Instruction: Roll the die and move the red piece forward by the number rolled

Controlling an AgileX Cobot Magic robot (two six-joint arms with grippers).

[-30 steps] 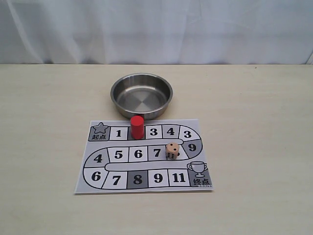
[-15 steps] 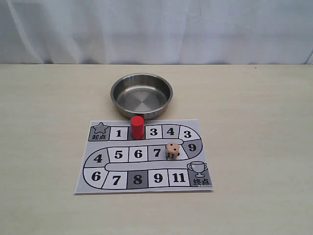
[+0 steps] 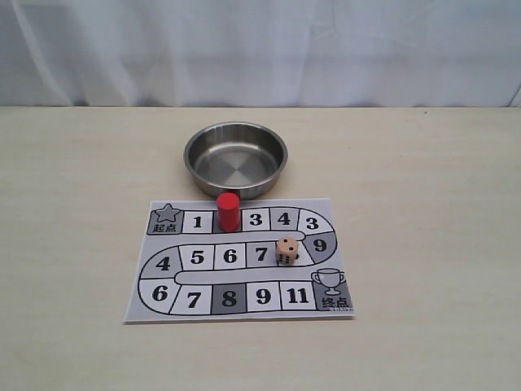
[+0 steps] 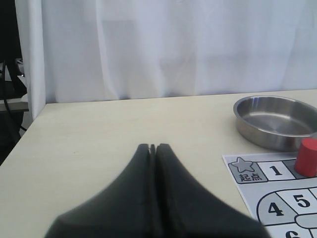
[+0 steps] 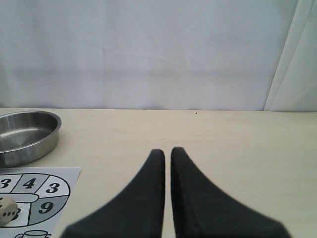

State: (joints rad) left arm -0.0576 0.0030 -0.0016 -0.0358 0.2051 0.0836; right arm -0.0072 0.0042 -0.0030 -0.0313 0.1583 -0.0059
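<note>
The red piece stands upright on the printed game board, on the top-row square between 1 and 3. The die rests on the middle row between squares 7 and 9. Neither gripper shows in the exterior view. In the left wrist view my left gripper is shut and empty above bare table, with the red piece far off to its side. In the right wrist view my right gripper is shut with only a thin slit between its fingers and holds nothing. The die sits at that picture's edge.
A round steel bowl sits just behind the board, empty inside. It also appears as the bowl in the left wrist view and the bowl in the right one. A white curtain hangs behind the pale wooden table.
</note>
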